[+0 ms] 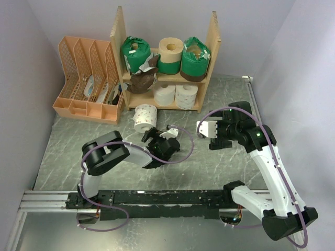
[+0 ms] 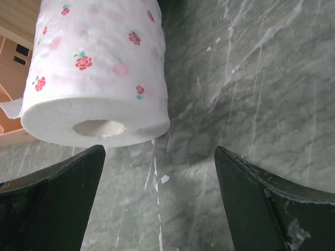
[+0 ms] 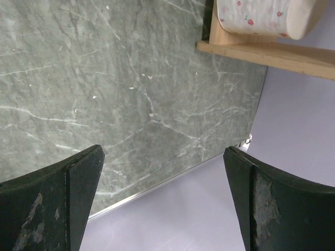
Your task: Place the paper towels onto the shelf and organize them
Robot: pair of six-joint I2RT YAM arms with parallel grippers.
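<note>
White rose-printed paper roll [image 1: 145, 118] lies on its side on the grey-green marbled table [image 1: 73, 141], just near of the light wooden shelf [image 1: 213, 39] (2 boards, both stocked). Left gripper [image 2: 159, 157] gapes just near of it; right gripper [image 3: 163, 157] gapes too, empty.

On my feed, the grey-green marbled bench [image 1: 209, 162] carries a wooden shelf [image 1: 119, 39] and an orange file rack [image 1: 73, 57] side by side at its far edge. One floral roll [image 1: 145, 118] lies on its side just in front of the shelf.
</note>
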